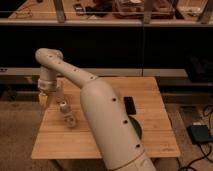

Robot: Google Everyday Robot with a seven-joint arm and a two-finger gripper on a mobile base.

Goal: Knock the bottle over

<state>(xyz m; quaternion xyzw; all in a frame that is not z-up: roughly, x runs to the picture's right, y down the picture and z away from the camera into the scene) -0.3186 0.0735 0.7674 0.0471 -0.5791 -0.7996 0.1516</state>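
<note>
My gripper hangs at the table's left edge; whether it is clenched I cannot tell. The bottle stands upright just inboard. I'm lining up; next, I judge, opening the gripper.

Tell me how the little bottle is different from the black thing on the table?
The bottle is whitish; the black thing is dark. The bottle stands up; the black thing lies flat. The bottle is beside the tool; the black thing is beyond the arm. Both rest on the table.
</note>
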